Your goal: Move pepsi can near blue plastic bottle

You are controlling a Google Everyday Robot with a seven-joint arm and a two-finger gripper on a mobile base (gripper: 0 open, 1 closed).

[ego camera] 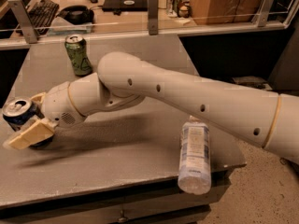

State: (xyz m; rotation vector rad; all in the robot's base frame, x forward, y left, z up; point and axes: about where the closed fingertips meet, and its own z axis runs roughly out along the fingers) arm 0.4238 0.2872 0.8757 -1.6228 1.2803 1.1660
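Observation:
The pepsi can (17, 112), dark blue with a silver top, stands upright at the left edge of the grey table (117, 162). My gripper (24, 120) is open and straddles it: one cream finger (29, 135) lies in front of the can and the other (38, 98) shows just behind it. I cannot tell whether either finger touches the can. The blue plastic bottle (194, 155), clear with a pale label, lies on its side at the table's front right corner. Its lower end hangs over the edge.
A green dented can (78, 55) stands upright at the back left of the table. My arm (187, 101) spans the table from the right. Behind a rail lies a desk with a keyboard (39, 10) and other items.

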